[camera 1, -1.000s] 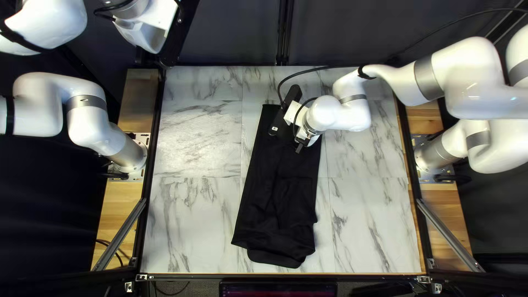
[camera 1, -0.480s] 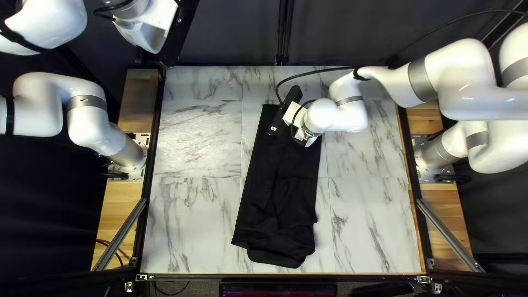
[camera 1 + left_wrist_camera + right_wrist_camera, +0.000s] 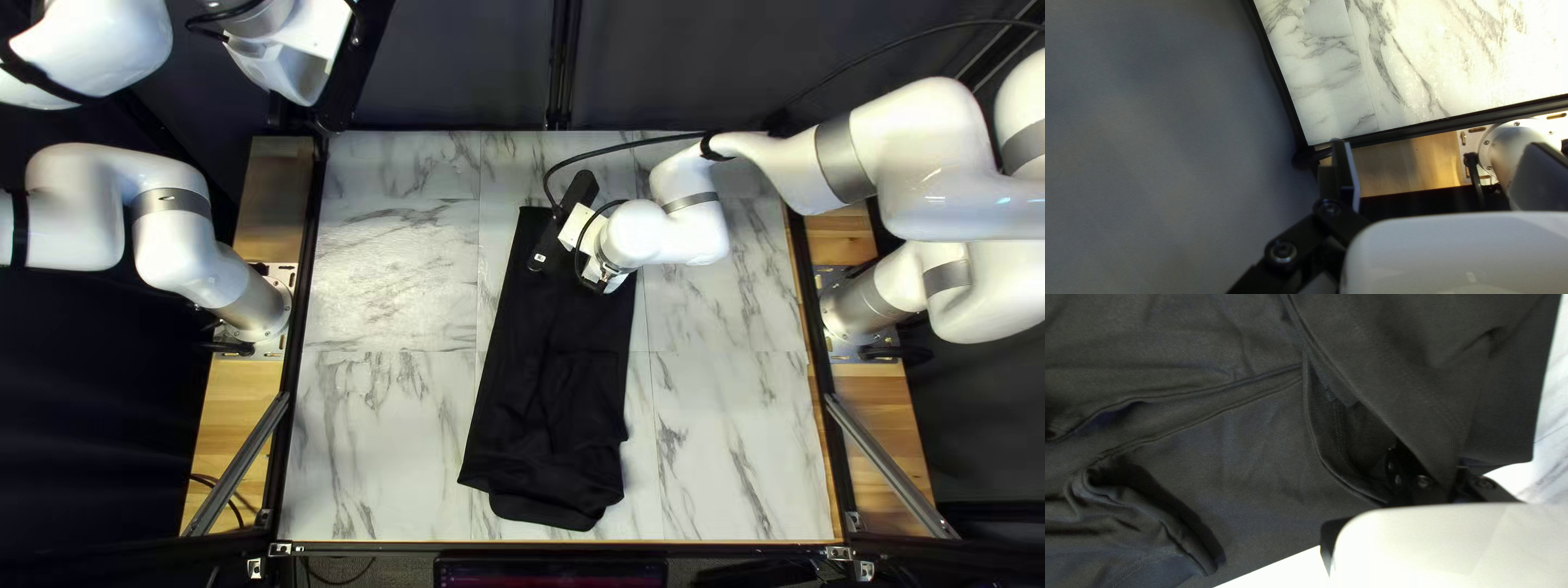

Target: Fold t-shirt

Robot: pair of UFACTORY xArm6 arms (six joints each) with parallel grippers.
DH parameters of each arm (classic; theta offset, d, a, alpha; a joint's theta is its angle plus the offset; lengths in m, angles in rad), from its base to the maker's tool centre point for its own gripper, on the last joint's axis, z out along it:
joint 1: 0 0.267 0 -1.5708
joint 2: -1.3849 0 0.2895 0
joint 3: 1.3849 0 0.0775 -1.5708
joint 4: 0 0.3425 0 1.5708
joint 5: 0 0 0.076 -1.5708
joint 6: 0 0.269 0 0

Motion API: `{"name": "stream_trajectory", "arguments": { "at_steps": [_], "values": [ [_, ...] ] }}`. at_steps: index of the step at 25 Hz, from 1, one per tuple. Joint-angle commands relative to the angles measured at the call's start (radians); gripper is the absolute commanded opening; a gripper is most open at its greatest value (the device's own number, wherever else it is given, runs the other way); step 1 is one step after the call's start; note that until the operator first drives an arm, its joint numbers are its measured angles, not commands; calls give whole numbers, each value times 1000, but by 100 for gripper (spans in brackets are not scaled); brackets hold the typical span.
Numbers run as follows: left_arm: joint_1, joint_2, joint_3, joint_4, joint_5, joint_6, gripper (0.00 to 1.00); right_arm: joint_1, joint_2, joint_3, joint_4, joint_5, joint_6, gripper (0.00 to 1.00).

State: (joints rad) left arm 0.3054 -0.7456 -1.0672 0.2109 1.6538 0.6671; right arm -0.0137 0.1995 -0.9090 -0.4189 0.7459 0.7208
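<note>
Top left view: the t-shirt lies mid-frame on the desk, a long narrow strip, rumpled lower down; lengthwise folding looks done, crosswise remains.

Left wrist view: left pincer open, empty.

Right wrist view: right pincer grips a fabric layer.

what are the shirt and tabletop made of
Shirt: matte black fabric, perhaps cotton; stitched hems and a fine weave show.
Tabletop: smooth, slightly glossy marble look, with grey veins and straight seams; real stone or a printed surface, I can't tell.
</note>
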Motion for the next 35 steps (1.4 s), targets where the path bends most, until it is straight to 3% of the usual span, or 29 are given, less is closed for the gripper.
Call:
{"name": "stream_trajectory", "arguments": {
  "at_steps": [1, 4, 5, 6, 7, 16, 26, 27, 28, 32, 35],
  "values": [
    [0, 0, 0, 0, 0, 0, 100, 29, 32, -56, -38, 86, -8, 2],
    [0, 0, 0, 0, 0, 0, 100, 44, 40, -71, -64, 129, 4, 3],
    [0, 0, 0, 0, 0, 0, 100, 48, 41, -73, -69, 134, 10, 33],
    [0, 0, 0, 0, 0, 0, 100, 48, 37, -68, -69, 127, 14, 49],
    [0, 0, 0, 0, 0, 0, 100, 46, 31, -59, -66, 113, 18, 100],
    [0, 0, 0, 0, 0, 0, 100, 7, -40, 62, 13, -71, 106, 100],
    [0, 0, 0, 0, 0, 0, 100, 26, -46, 94, -3, -70, 244, 100],
    [0, 0, 0, 0, 0, 0, 100, 27, -44, 95, -2, -70, 250, 97],
    [0, 0, 0, 0, 0, 0, 100, 28, -38, 93, 2, -72, 259, 85],
    [0, 0, 0, 0, 0, 0, 100, 28, -26, 77, 16, -65, 269, 0],
    [0, 0, 0, 0, 0, 0, 100, 25, -23, 67, 26, -58, 271, 0]
  ]
}}
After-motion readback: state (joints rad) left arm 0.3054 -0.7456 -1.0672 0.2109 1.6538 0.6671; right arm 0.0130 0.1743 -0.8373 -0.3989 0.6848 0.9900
